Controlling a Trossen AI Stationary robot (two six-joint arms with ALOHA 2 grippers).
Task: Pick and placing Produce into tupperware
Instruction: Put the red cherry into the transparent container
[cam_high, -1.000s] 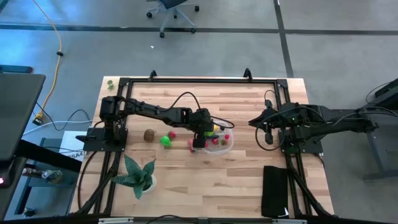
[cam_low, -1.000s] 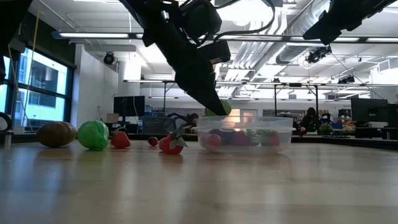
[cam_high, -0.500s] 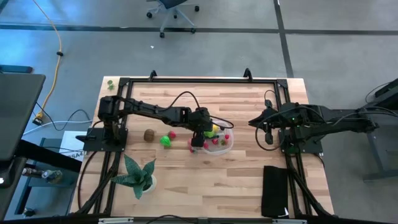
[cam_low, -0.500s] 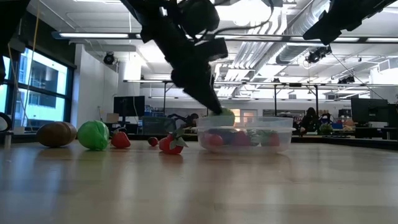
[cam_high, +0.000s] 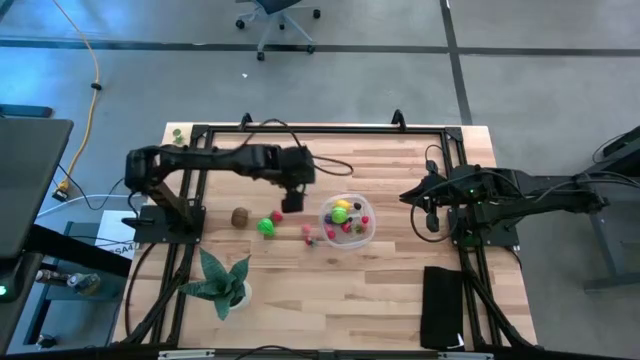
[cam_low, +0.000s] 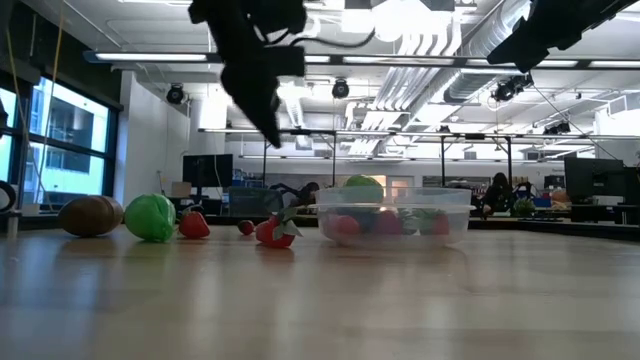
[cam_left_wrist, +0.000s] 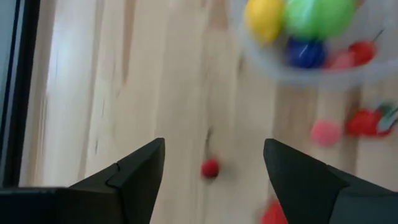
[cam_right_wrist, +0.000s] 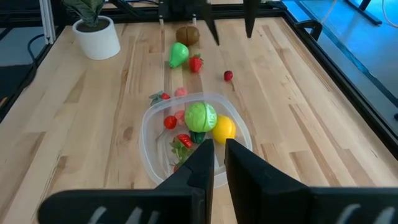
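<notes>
The clear tupperware (cam_high: 349, 223) stands mid-table, holding a round green piece (cam_right_wrist: 200, 116), a yellow one (cam_right_wrist: 224, 129) and small red ones. Loose produce lies to its left: a brown piece (cam_high: 240, 216), a green one (cam_high: 266, 226), a tiny red ball (cam_left_wrist: 210, 168), a pink piece (cam_high: 307, 230) and a strawberry (cam_low: 275, 232). My left gripper (cam_high: 291, 204) hangs open above the table, left of the container and over the red ball, holding nothing. My right gripper (cam_high: 431, 214) waits shut to the right of the container.
A spiky potted plant (cam_high: 224, 283) stands near the table's near-left corner. A black pad (cam_high: 443, 305) lies at the near right. Black frame rails (cam_high: 320, 130) run along the table's edges. Bare wood lies in front of the container.
My left gripper was at the container's left rim with the round green piece at its fingertips. The green piece now lies in the container, and the gripper has risen and drawn back toward the table's left and far edge.
</notes>
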